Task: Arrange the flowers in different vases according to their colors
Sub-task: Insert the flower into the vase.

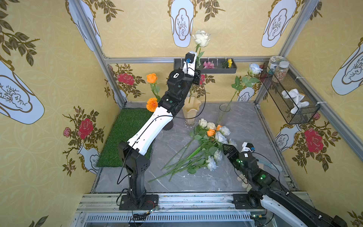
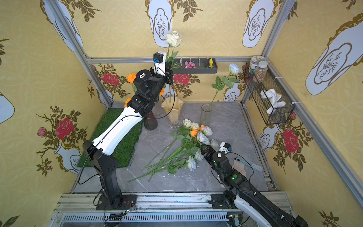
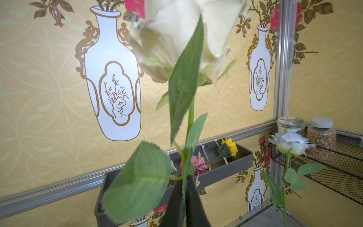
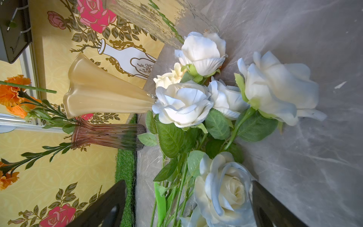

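At 12 o'clock, above the cream ruffled-rim vase (image 1: 191, 112), the left hand (image 3: 184, 177) pinches the stem of 1 cream-white rose (image 1: 201, 39); the right hand (image 4: 186, 185), spread, hovers over the flower pile (image 1: 208, 141); bare desk (image 1: 196, 182) lies toward 6 o'clock.

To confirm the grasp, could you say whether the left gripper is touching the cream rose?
Touching: the left wrist view shows the left gripper shut on the stem of the cream rose.

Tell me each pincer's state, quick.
Left pincer: shut on the cream-white rose, gripped by its stem.
Right pincer: open, holding nothing, beside the loose flowers.
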Robot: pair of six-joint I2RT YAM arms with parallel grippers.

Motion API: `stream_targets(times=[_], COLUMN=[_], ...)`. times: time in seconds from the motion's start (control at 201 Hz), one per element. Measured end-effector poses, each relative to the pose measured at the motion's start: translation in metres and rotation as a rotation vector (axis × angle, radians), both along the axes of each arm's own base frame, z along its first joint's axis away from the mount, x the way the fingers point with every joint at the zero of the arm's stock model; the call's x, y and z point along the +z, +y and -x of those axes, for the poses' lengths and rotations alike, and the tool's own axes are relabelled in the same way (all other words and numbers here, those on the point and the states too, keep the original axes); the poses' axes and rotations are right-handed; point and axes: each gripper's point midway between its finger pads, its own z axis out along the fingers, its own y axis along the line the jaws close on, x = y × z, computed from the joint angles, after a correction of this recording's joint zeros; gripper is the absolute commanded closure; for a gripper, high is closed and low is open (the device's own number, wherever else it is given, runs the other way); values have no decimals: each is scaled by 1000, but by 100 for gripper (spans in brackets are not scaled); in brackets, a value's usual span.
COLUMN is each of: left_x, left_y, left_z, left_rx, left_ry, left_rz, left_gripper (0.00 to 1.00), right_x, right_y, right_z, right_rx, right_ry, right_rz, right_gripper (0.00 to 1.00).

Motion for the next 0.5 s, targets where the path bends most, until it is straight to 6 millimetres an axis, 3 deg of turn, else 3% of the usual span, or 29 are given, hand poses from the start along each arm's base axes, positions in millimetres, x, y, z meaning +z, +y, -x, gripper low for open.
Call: stream_targets(times=[0.1, 0.214, 0.498], left_x=[-20, -57, -141], left_y=[4, -5, -21], left_z=[-16, -31, -47], left_rx=[6, -14, -36], left_ry=[42, 115, 271], left_rz=[19, 13, -49], left_gripper=[100, 100, 100], right_x=[0, -1, 3], right_y=[0, -2, -3], right_z=[0, -1, -4], right_rx=[-2, -11, -25], right_ry=[0, -1, -19], right_rz=[2, 6, 1], right_gripper=[3, 3, 3])
